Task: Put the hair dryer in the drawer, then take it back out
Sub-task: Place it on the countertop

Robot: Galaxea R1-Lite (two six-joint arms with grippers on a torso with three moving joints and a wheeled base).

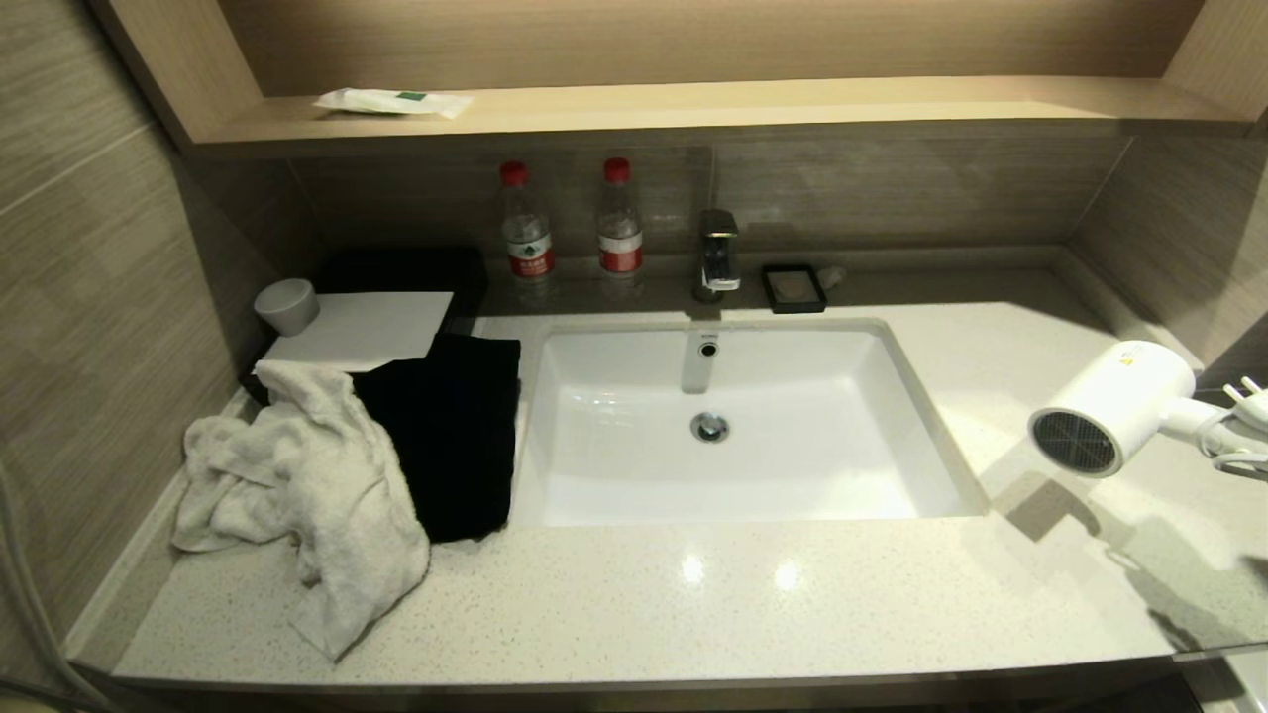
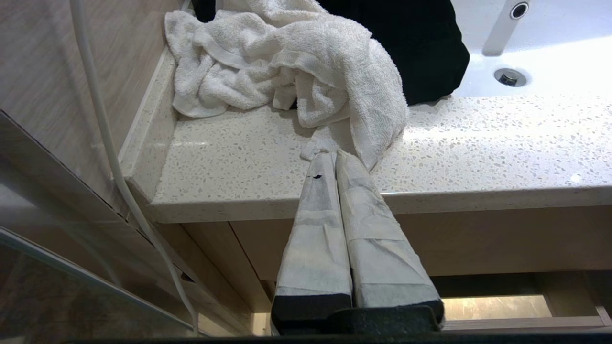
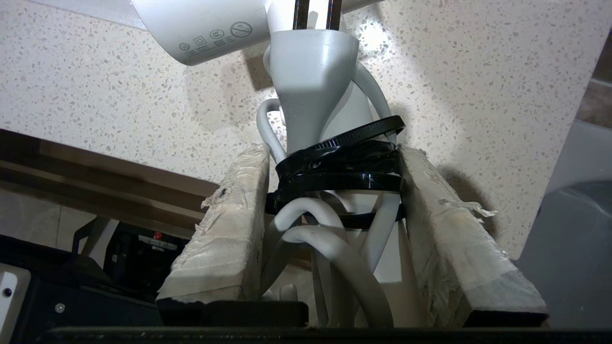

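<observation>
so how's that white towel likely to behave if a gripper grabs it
The white towel lies crumpled in loose folds, so it would probably sag and trail rather than lift stiffly. One corner hangs near the countertop edge, so a push may bunch it instead of sliding it whole.

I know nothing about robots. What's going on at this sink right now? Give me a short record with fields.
place: speckled countertop around a white sink
held item: hair dryer, lifted above the counter right of the sink
right gripper: fingers clamped on the dryer's handle and bundled cord
left gripper: fingers together, empty, at the counter's front edge near the white towel
drawer: cannot tell from these views
other items: two water bottles, faucet, black cloth
</observation>
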